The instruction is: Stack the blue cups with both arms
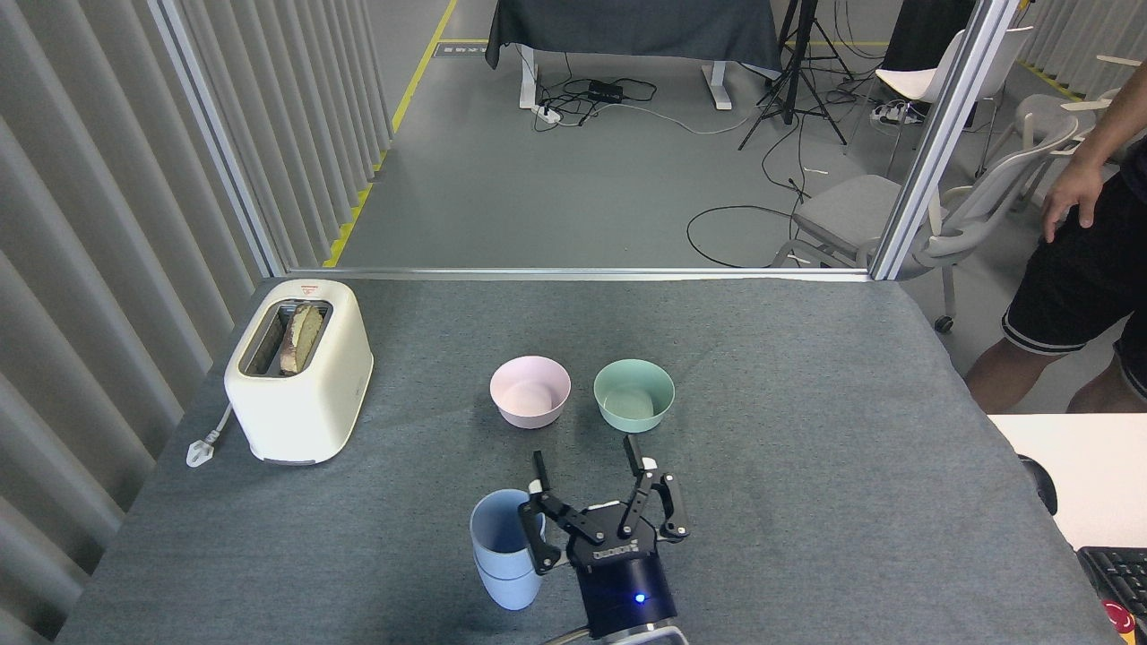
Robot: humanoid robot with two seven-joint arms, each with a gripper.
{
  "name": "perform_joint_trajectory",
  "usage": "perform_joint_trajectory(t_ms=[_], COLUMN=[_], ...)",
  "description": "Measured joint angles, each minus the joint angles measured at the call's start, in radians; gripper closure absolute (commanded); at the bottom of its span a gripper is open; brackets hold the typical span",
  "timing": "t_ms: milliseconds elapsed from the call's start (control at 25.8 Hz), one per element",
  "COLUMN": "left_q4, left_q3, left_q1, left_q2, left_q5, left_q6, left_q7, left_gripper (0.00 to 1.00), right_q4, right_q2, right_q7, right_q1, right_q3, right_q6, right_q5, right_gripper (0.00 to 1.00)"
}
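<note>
The two blue cups are nested one inside the other and stand on the grey table near its front edge, left of centre. Only one black gripper shows. It rises from the bottom edge just right of the cups, and I take it for my right one. Its fingers are spread wide with nothing between them. The left finger's lower link lies against or just in front of the cups' right side. My left gripper is out of view.
A pink bowl and a mint-green bowl sit side by side just beyond the gripper. A cream toaster with bread stands at the left. A person stands past the table's right edge.
</note>
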Motion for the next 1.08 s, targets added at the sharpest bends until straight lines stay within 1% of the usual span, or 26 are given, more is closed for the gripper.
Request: perform_joint_trajectory(t_ms=[116, 271, 387, 504, 620, 775, 1085], left_q4=[-0.002, -0.005, -0.008, -0.009, -0.010, -0.011, -0.051], left_q3=[0.003, 0.005, 0.005, 0.006, 0.009, 0.021, 0.064], left_q1=[0.000, -0.003, -0.005, -0.008, -0.011, -0.017, -0.010], left_q2=[0.000, -0.001, -0.001, 0.000, 0.003, 0.005, 0.015], left_q5=[0.000, 0.000, -0.001, -0.001, -0.002, -0.001, 0.038], left_q6=[0.000, -0.001, -0.003, -0.003, -0.004, -0.007, -0.024], left_q7=[0.000, 0.000, 0.002, 0.008, 0.012, 0.012, 0.012], left_gripper=[0.00, 0.00, 0.00, 0.00, 0.00, 0.00, 0.00], right_q4=[0.004, 0.007, 0.008, 0.008, 0.008, 0.008, -0.022], right_q2=[-0.059, -0.114, -0.127, -0.133, -0.139, -0.148, -0.164], right_q7=[-0.013, -0.097, -0.162, -0.192, -0.202, -0.212, -0.217], right_q1=[0.068, 0.204, 0.302, 0.379, 0.420, 0.452, 0.501], right_q3=[-0.080, -0.152, -0.208, -0.258, -0.289, -0.321, -0.335], right_q6=[-0.026, -0.064, -0.097, -0.132, -0.156, -0.170, -0.183], right_q5=[-0.016, -0.050, -0.081, -0.095, -0.100, -0.102, -0.103], right_gripper=[0.00, 0.00, 0.00, 0.00, 0.00, 0.00, 0.00])
